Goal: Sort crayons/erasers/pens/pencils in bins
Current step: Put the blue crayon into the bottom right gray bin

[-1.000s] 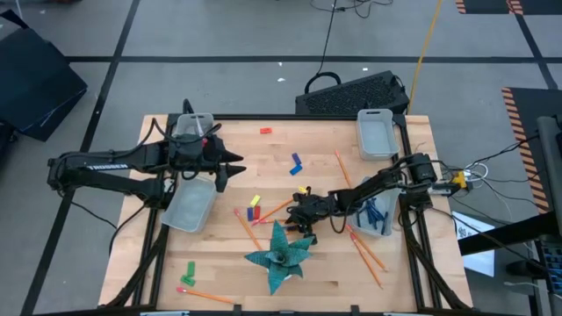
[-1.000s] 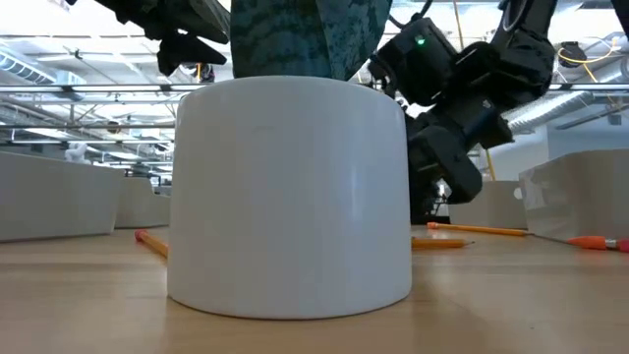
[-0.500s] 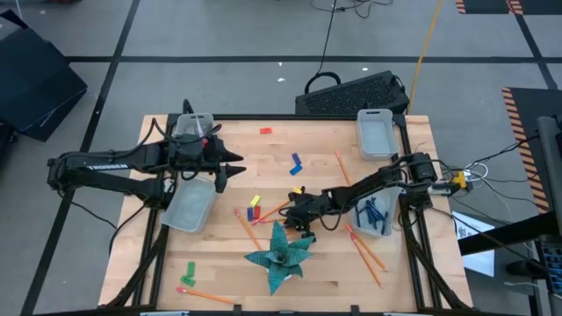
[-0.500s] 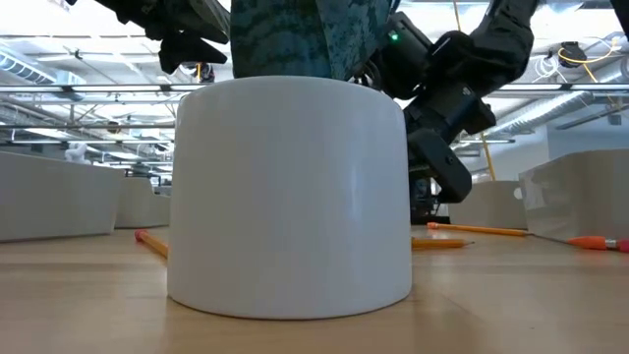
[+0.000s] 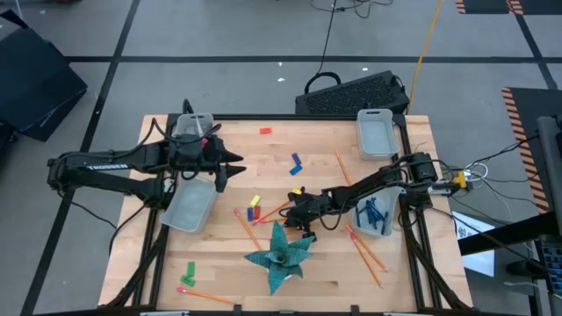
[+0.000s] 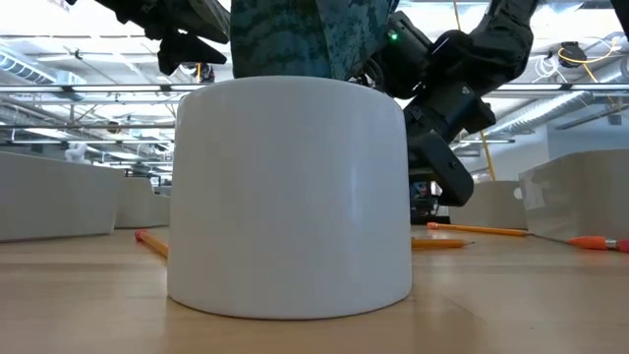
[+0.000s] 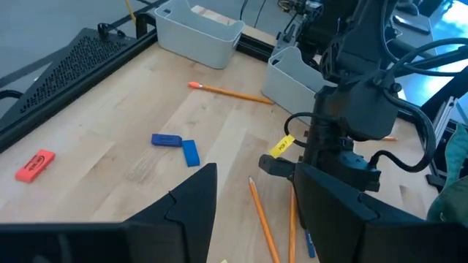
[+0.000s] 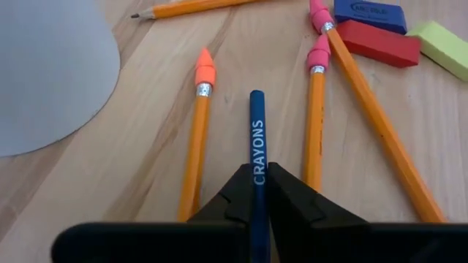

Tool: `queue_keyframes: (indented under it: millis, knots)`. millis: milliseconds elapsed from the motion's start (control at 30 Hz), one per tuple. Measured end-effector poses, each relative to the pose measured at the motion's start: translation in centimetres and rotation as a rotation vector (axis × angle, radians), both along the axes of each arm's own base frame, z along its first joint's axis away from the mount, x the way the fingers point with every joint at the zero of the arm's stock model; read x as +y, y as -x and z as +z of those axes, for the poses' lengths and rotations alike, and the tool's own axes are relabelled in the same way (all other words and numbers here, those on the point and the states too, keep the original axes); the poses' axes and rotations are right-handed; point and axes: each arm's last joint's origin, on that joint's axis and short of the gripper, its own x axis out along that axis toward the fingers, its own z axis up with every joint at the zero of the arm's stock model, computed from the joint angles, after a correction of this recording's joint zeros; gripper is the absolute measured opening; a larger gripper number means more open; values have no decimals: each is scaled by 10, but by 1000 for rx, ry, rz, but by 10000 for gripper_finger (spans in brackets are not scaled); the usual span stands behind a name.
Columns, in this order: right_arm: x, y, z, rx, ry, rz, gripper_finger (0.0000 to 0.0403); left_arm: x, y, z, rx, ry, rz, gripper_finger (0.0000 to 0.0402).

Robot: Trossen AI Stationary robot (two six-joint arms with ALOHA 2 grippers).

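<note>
- Right gripper (image 8: pixel 257 191) low over mid-table, just beside the potted plant (image 5: pixel 279 255), fingers clenched on a dark blue stick printed "CRAYONS" (image 8: pixel 257 140).
- Blue stick flat on the wood, lying between two orange pencils (image 8: pixel 194 142) with orange and pink eraser ends; a third pencil slanting just beside them.
- Blue, red and yellow-green erasers (image 8: pixel 379 42) lying close together past the pencil ends.
- Left gripper (image 7: pixel 252 201) raised over the table's left half beside a grey bin (image 5: pixel 190 202), fingers spread apart, nothing between them.
- From the left wrist: two blue erasers (image 7: pixel 177 146) touching end to end on the wood, a red eraser (image 7: pixel 35 165) well apart from them, one pencil lying near two bins at the far edge.
- Bin at the right edge (image 5: pixel 376 216) holding dark blue pens (image 5: pixel 372 213); another bin (image 5: pixel 376 134) at the far right corner, one more under the left arm at the far left.
- More pencils scattered near the right bin and one at the near left edge beside green pieces (image 5: pixel 188 273).
- From table height, white pot (image 6: pixel 290 197) filling the foreground, right arm close behind it.
</note>
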Motion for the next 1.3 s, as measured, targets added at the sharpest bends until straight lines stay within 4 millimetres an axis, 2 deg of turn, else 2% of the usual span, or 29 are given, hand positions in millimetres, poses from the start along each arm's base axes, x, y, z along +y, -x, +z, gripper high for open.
queue_keyframes:
  millis: [233,367,567,667,733,933,1067,1167,1300]
  knots:
    - [0,2,29,-68,10,34,22,0,0,0,0,-14,1,186]
    - [-1,14,61,-82,37,63,22,0,0,0,0,-14,1,186]
    - [-7,52,123,-94,62,86,22,0,0,0,1,-13,2,186]
    - [-12,81,150,-70,99,65,22,0,0,1,-15,50,31,186]
    - [-16,105,160,-4,141,62,22,0,-1,2,-36,108,58,186]
    - [-28,180,177,269,177,-8,22,2,-2,5,-102,287,154,186]
    - [-33,219,180,436,174,-59,22,5,-2,7,-135,299,197,186]
    - [-34,225,178,481,184,-55,22,7,-4,11,-182,264,224,186]
    - [-32,213,163,520,198,-33,22,12,-11,14,-255,248,254,186]
